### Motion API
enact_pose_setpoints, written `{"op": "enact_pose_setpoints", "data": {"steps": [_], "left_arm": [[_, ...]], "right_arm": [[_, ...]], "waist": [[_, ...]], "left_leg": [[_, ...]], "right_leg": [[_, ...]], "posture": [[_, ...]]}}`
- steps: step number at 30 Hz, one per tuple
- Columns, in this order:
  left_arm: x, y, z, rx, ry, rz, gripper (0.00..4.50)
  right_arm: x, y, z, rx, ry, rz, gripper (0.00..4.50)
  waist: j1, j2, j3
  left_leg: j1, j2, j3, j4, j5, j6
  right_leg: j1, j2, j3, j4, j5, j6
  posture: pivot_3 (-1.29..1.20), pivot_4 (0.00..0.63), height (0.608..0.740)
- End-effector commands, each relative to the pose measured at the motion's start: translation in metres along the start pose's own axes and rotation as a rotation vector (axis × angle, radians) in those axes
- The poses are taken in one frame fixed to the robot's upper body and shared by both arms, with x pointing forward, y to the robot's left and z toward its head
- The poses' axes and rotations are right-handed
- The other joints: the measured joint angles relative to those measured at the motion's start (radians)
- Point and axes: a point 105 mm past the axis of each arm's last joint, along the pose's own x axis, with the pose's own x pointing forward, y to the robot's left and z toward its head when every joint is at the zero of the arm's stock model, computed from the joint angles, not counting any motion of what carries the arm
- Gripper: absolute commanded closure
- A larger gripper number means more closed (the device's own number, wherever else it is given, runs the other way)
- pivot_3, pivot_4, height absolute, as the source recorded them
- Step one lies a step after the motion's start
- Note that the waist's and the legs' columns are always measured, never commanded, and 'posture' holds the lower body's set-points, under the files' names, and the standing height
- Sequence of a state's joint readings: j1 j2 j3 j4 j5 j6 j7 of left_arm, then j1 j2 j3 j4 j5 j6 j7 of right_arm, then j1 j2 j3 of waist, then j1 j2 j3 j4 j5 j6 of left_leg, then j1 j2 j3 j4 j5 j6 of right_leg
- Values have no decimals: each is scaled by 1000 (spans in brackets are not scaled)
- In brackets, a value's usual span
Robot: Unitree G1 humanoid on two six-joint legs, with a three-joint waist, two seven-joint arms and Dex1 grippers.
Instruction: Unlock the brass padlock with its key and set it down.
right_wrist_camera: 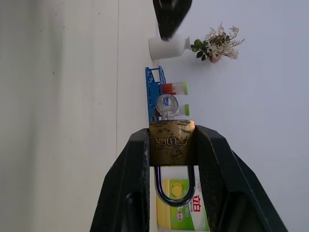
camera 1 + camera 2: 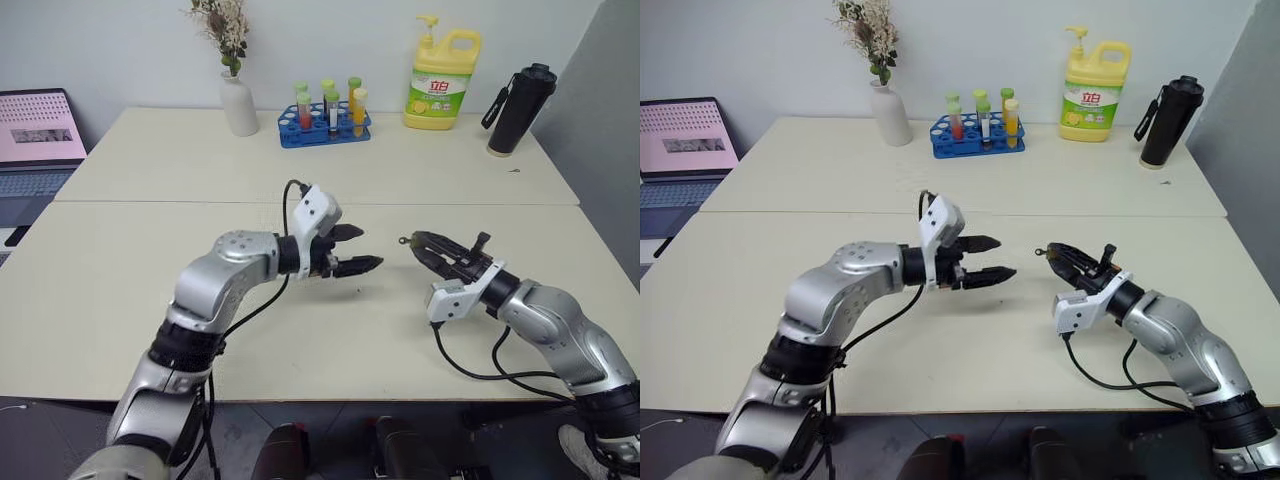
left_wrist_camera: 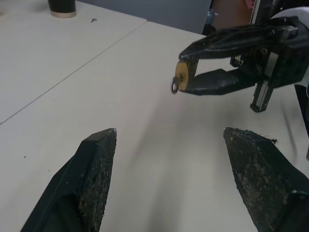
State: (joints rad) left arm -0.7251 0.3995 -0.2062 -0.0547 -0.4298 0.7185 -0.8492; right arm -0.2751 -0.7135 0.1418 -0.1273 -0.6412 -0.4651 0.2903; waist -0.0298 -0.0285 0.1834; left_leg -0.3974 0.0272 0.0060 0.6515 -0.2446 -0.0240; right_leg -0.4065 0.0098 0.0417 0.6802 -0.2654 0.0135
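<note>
Two tools meet near mid-frame in the left eye view, above the table (image 2: 120,300). The right tool (image 2: 425,247), right of centre, is clamped on the padlock (image 1: 172,142), its two fingers pressing the brass body from either side, shackle pointing back toward the wrist. The key (image 1: 167,106) already sits in the keyhole, its round silver bow sticking out past the fingertips toward the left tool (image 2: 362,250). That one stands wide open with nothing in it, aimed at the lock from left of centre, a gap between them.

Judging by this, the step in hand is to take the key's bow and turn it. To do that well, the left tool should come in along the key's own axis, so both fingers (image 3: 94,164) straddle the bow flat-on; closing on its edge would likely let it slip. The bow is tiny against those fingers, so close only once it lies between the tips. Meanwhile the right grip must hold firm, or the twist may rotate the whole lock instead of the cylinder.
</note>
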Motion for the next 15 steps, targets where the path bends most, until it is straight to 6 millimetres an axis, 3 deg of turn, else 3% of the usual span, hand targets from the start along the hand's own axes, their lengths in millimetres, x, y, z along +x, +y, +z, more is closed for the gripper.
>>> {"op": "enact_pose_setpoints", "data": {"steps": [1,15], "left_arm": [[4,-4,10,35,-25,-49,816],[16,-3,17,44,-57,-127,816]], "right_arm": [[3,-16,6,-17,-42,-64,3563],[6,-21,16,-31,-106,-94,3563]], "waist": [[-3,0,0],[0,0,0]], "left_leg": [[0,0,0,0,0,0],[-1,0,0,3,0,0]], "right_leg": [[0,0,0,0,0,0],[0,1,0,0,0,0]], "posture": [[0,150,740],[0,150,740]]}}
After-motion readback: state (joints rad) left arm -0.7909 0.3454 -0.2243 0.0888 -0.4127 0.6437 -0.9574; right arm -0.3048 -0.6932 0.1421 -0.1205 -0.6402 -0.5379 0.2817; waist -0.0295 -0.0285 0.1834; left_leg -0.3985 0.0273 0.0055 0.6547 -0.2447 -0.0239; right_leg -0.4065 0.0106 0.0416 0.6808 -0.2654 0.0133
